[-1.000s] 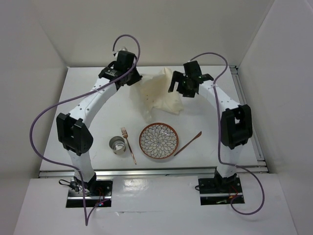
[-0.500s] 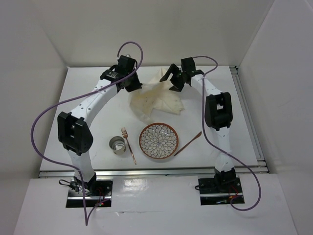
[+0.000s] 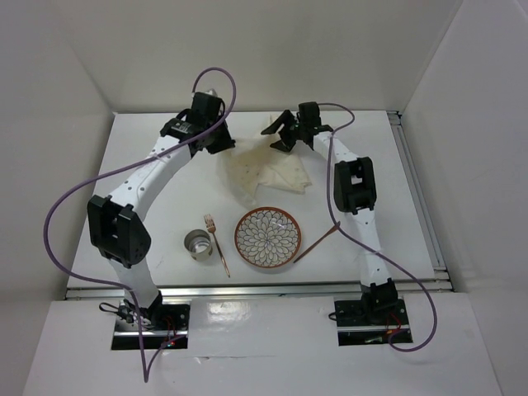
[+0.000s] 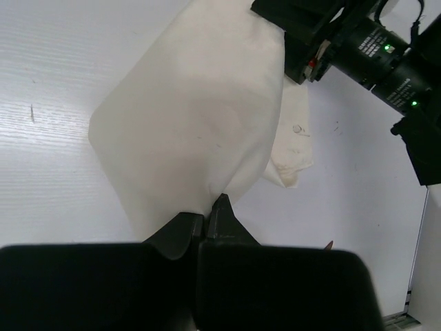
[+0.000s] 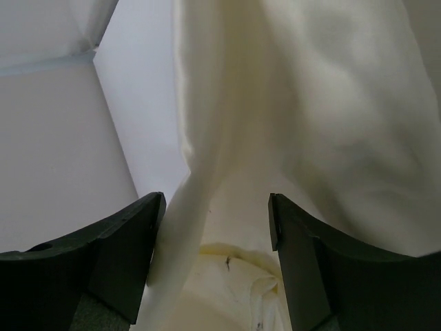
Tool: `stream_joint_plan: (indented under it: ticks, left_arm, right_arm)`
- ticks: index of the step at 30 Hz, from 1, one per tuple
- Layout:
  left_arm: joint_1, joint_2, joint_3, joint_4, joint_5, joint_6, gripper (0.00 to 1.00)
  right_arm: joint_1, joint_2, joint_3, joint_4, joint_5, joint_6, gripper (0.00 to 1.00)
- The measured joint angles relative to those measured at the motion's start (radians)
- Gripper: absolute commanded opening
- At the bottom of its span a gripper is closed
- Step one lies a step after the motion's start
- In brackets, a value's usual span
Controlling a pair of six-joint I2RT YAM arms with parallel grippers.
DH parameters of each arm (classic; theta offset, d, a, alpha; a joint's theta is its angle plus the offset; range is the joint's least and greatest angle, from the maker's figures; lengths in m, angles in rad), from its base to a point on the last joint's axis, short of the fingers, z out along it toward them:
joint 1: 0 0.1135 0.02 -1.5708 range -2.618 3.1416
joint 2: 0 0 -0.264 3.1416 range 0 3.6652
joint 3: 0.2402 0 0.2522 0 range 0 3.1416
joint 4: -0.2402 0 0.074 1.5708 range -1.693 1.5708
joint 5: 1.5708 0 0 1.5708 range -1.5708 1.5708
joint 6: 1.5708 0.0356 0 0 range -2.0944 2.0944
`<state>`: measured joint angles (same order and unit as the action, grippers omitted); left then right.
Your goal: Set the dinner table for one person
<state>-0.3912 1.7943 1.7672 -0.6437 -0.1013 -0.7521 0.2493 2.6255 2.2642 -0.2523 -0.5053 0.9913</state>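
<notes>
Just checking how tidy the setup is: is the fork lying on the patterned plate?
No, the fork lies on the bare table between the plate and the small metal cup, not on the plate.

The dinner table (image 3: pixel 388 181) is a white board, smooth and nearly matt, with a fine faint grain showing up close in my left wrist view. Along its near and right edges run rails (image 3: pixel 256 289) of silvery bare metal with a dull sheen. The cloth (image 3: pixel 272 169) toward the far edge is cream fabric, soft, matt and creased, with a few small dark specks. Nearer the near edge, the plate (image 3: pixel 267 238) looks like glazed ceramic, glossy and patterned. The fork (image 3: pixel 218 245) and the other utensil (image 3: pixel 318 242) are polished coppery metal, and the cup (image 3: pixel 197 244) is shiny silver metal. The fingers of my left gripper (image 4: pixel 207 215) and right gripper (image 5: pixel 215 207) are matt black plastic. My arm shells (image 3: pixel 144 173) are smooth white plastic.
</notes>
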Motion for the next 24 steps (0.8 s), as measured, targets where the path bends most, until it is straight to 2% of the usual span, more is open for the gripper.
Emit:
stream_joint_plan:
  ticks: [1, 4, 5, 6, 7, 14, 18, 21, 24]
  left_arm:
    - [0.002, -0.007, 0.0, 0.0, -0.002, 0.005, 0.0]
    - [0.011, -0.025, 0.0, -0.001, -0.005, 0.019, 0.0]
    - [0.013, -0.029, 0.0, 0.0, -0.005, 0.022, 0.0]
    - [0.014, -0.032, 0.0, 0.0, -0.005, 0.024, 0.0]
    - [0.016, -0.036, 0.0, -0.002, -0.006, 0.027, 0.0]
    - [0.084, -0.035, 0.055, -0.014, 0.019, 0.087, 0.0]
    - [0.188, 0.049, 0.276, -0.027, 0.113, 0.108, 0.0]
    - [0.246, 0.11, 0.426, -0.01, 0.196, 0.121, 0.0]
    - [0.28, 0.1, 0.447, 0.007, 0.285, 0.121, 0.0]
  right_arm:
    - [0.003, 0.009, 0.003, 0.002, -0.001, 0.008, 0.68]
    - [0.01, 0.03, 0.025, 0.02, -0.007, 0.026, 0.35]
    - [0.011, 0.034, 0.03, 0.035, -0.007, 0.037, 0.13]
    - [0.013, 0.034, 0.032, 0.047, -0.01, 0.039, 0.03]
    - [0.013, 0.034, 0.033, 0.068, -0.011, 0.052, 0.0]
    - [-0.002, 0.021, 0.156, 0.151, -0.002, 0.07, 0.0]
    - [-0.052, -0.059, 0.159, 0.214, -0.029, 0.069, 0.0]
    - [-0.095, -0.194, 0.115, 0.232, -0.06, 0.04, 0.0]
    - [-0.11, -0.436, -0.081, 0.271, -0.053, -0.019, 0.0]
